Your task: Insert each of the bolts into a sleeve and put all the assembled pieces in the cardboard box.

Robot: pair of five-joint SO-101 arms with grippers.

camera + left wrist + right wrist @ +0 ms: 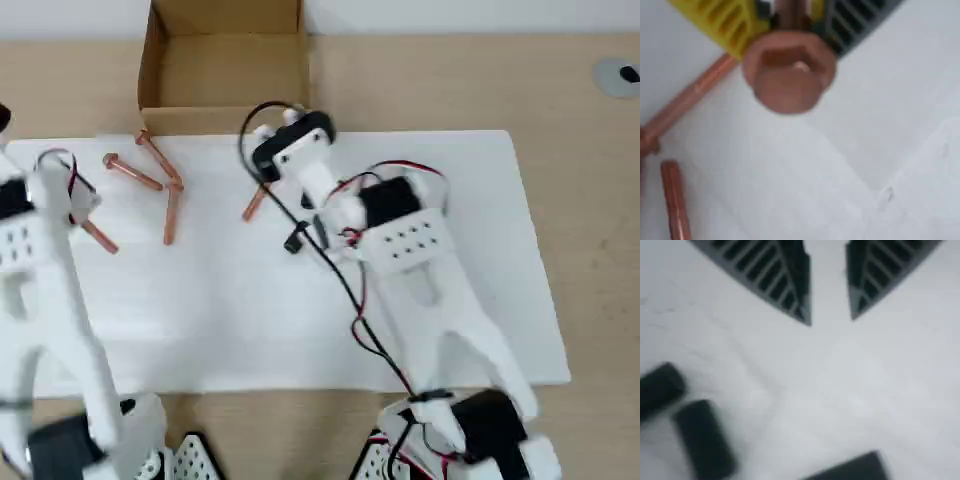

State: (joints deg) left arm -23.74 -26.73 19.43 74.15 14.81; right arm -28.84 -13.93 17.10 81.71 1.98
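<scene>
The cardboard box (152, 70) is cut by the top edge; the right arm (318, 183) hides part of one bolt (252, 208).

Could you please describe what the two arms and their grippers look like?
The left arm and right arm are white plastic with black motors and loose red and black wires. The left gripper has one yellow ribbed finger and one dark grey; the right gripper has two dark ribbed pointed fingers.

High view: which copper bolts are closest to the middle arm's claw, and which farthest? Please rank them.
From the right claw:
1. Lone bolt, right beside it.
2. Angled pair of bolts, left of centre.
3. Slanted bolt, farther left.
4. Held bolt, far left, in the left claw.
</scene>
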